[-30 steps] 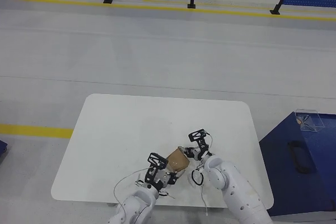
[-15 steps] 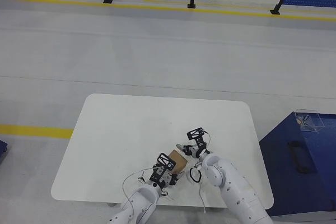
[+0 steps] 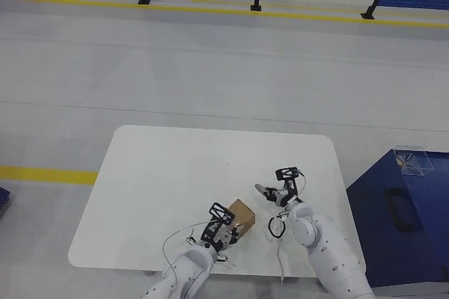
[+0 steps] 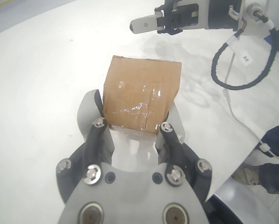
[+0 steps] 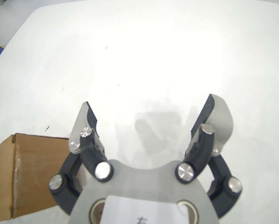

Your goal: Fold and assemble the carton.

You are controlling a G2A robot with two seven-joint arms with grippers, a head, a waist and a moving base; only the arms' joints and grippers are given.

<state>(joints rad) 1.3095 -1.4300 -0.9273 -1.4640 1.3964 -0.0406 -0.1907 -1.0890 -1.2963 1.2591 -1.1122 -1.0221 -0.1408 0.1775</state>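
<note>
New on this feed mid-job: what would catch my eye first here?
The brown carton, with clear tape across one face, sits on the white table near the robot's edge, clamped between the fingers of the left hand. Close beside it, the right hand hangs open and empty over bare tabletop, not touching the carton.

Both arms are smooth, round and white: the left arm [image 3: 181, 273] and the right arm [image 3: 329, 250]. The left gripper [image 4: 134, 102] and the right gripper [image 5: 150, 102] each have a grey metal plate, black links, shiny round screws [image 5: 104, 170] and pale grey fingers [image 5: 222, 115] with black ridged pads [image 5: 201, 114]. A black cable [image 4: 213, 67] with a white tag [image 4: 244, 58] loops by the right wrist.
</note>
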